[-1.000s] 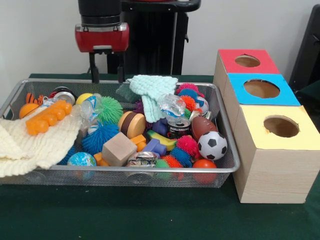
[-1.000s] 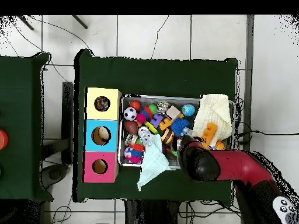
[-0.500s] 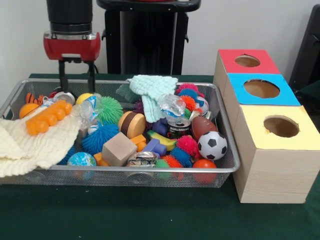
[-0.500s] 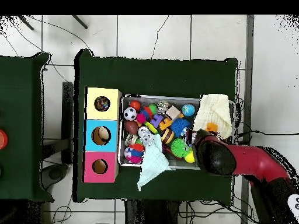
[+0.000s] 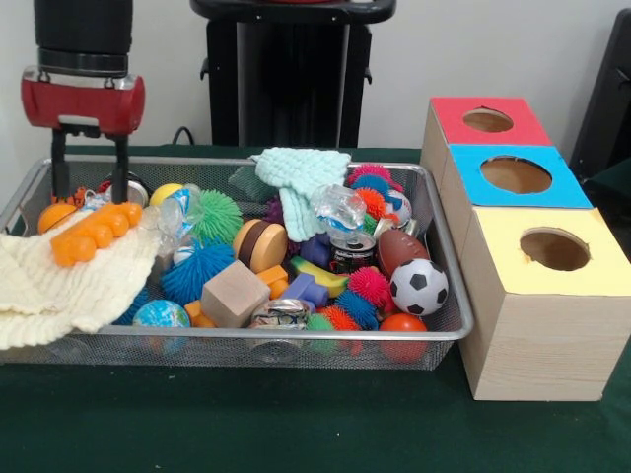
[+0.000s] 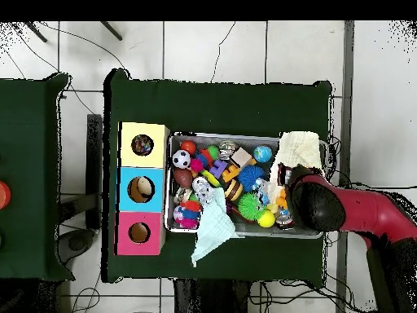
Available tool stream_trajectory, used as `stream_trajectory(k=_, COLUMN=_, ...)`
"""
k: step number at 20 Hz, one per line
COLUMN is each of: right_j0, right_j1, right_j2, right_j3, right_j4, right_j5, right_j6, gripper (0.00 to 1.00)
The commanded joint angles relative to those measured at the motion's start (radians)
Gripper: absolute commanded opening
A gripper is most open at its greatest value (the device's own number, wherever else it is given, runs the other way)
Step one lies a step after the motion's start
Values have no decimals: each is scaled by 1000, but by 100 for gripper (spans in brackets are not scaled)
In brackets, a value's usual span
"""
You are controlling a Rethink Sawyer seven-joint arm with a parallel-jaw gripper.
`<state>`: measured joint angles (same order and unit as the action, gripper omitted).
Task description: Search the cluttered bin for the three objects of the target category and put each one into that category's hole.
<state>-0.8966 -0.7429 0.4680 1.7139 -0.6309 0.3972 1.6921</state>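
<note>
- Progress, as a judgement: in the overhead view something multicoloured sits inside the hole (image 6: 142, 145) in the yellow top, so at least one rag may already be posted; how many cannot be told, and in the front view the same hole (image 5: 555, 248) looks dark and empty
- No printed rag shows anywhere in the bin (image 5: 446, 258); if any remain, they are probably buried under the clutter or under the cream cloth (image 5: 69, 281), so the search is likely still on
- The gripper (image 5: 89, 187) hangs over the bin's end farthest from the boxes, its two fingers spread apart and holding nothing, tips just above the orange toy (image 5: 94, 231) lying on the cream cloth
- The mint-green cloth (image 5: 301, 175) lies over the rim on the robot's side and is not a target
- The bin's long axis runs across the table, one short end just beside the yellow-topped box (image 5: 542, 305); the three boxes line up along that short end, holes facing straight up
</note>
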Motion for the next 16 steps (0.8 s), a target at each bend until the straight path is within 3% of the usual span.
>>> stream_trajectory(k=1, right_j0=-19, right_j1=80, right_j2=49, right_j3=-135, right_j4=-54, right_j5=172, right_j6=-228, gripper=100)
stream_trajectory(k=7, right_j0=-23, right_j1=127, right_j2=60, right_j3=-185, right_j4=-69, right_j5=196, right_j6=-262, gripper=100)
stream_trajectory(k=16, right_j0=-35, right_j1=204, right_j2=52, right_j3=-207, right_j4=-158, right_j5=100, right_j6=-242, gripper=100)
